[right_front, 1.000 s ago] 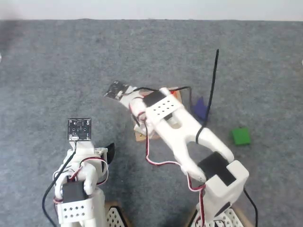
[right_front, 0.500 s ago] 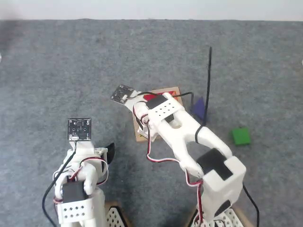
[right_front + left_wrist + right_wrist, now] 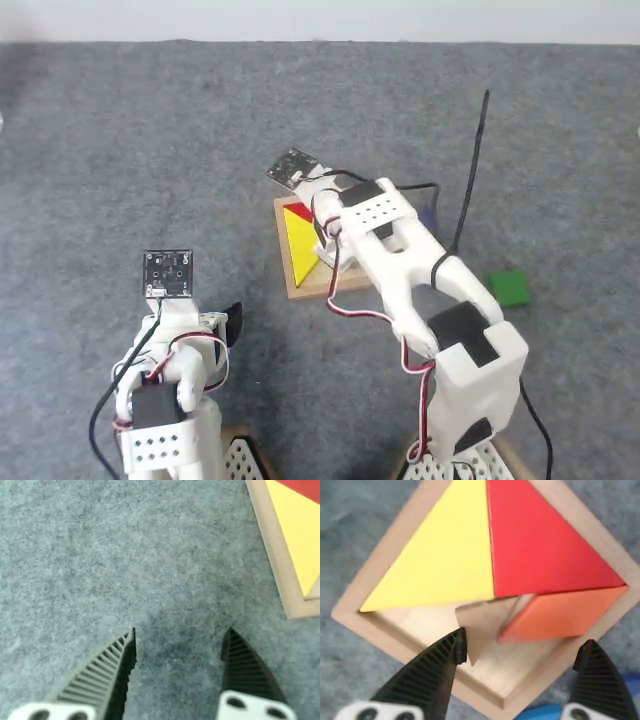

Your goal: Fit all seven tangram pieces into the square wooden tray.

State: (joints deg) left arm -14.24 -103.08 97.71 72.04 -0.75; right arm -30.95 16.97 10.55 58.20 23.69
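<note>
The square wooden tray (image 3: 292, 287) lies mid-table with a yellow triangle (image 3: 301, 247) and a red triangle (image 3: 297, 212) showing in it. My right arm stretches over its right part. In the right wrist view, my right gripper (image 3: 524, 647) hangs open and empty above the tray (image 3: 400, 637), which holds the yellow triangle (image 3: 440, 565), the red triangle (image 3: 535, 545) and an orange piece (image 3: 562, 616). A green square (image 3: 510, 288) sits on the carpet to the right. My left gripper (image 3: 180, 635) is open over bare carpet, near the tray's corner (image 3: 280, 580).
A blue piece (image 3: 430, 222) peeks out beside the right arm, just past the tray's edge (image 3: 540, 714). A black cable (image 3: 470, 170) rises from that arm. Grey carpet covers the table; the left arm's base (image 3: 165, 420) stands at the front left.
The right arm has swung to the right and back, uncovering the tray's left half with the yellow and red triangles. The left arm has kept still.
</note>
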